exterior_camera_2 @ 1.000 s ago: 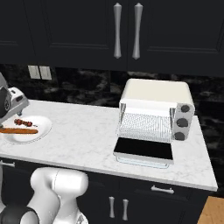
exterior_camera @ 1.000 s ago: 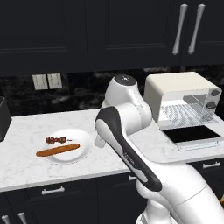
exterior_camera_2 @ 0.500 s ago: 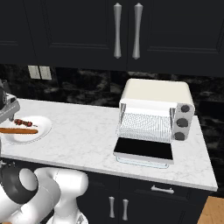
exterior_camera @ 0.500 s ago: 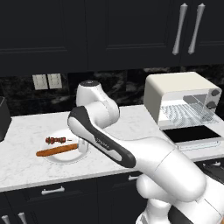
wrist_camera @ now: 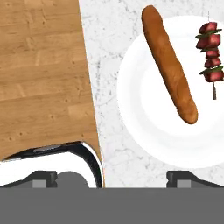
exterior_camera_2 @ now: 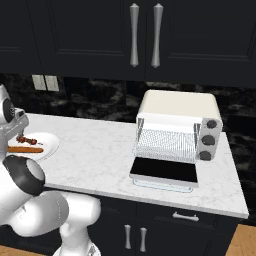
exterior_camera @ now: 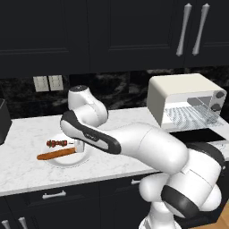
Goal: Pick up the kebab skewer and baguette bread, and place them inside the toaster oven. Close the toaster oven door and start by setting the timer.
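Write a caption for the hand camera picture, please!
Baguette bread and kebab skewer lie side by side on a white plate.

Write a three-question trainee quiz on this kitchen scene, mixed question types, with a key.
1. True or false: the toaster oven door is closed.
2. The kebab skewer and baguette bread lie: A) on the oven's wire rack, B) side by side on the white plate, C) on the bare counter.
3. Fill in: the gripper hovers above the plate with its jaws ____.

Key
1. False: it hangs folded down flat in front of the toaster oven.
2. B: both lie on the plate, apart from each other.
3. Open, holding nothing.
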